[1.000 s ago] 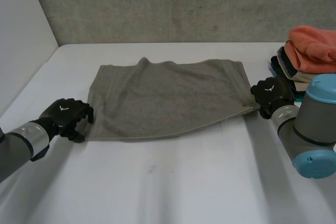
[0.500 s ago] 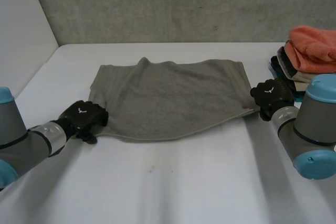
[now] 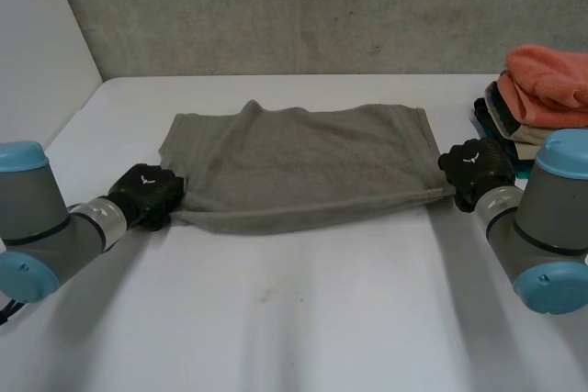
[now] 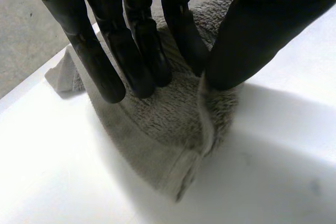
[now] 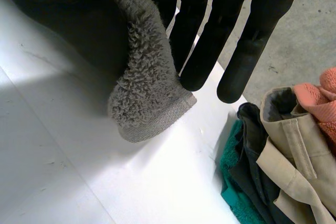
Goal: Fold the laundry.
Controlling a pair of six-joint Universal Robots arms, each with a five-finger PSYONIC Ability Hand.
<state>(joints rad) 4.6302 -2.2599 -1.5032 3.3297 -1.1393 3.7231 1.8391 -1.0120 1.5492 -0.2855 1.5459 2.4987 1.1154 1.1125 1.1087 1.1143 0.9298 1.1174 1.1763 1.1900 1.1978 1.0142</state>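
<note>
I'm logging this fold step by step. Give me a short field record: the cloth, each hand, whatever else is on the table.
cloth: grey towel, spread on the white table
left hand: pinches the towel's near left corner between fingers and thumb
right hand: pinches its near right corner
also there: pile of folded laundry beside the right hand, apart from the towel

grey arms (image 3: 84,227), light-blue caps (image 3: 22,155), black left hand (image 3: 147,194) and right hand (image 3: 475,166), each white-marked.

white table (image 3: 303,319), grey towel (image 3: 303,167), clothes pile (image 3: 542,98)
</note>
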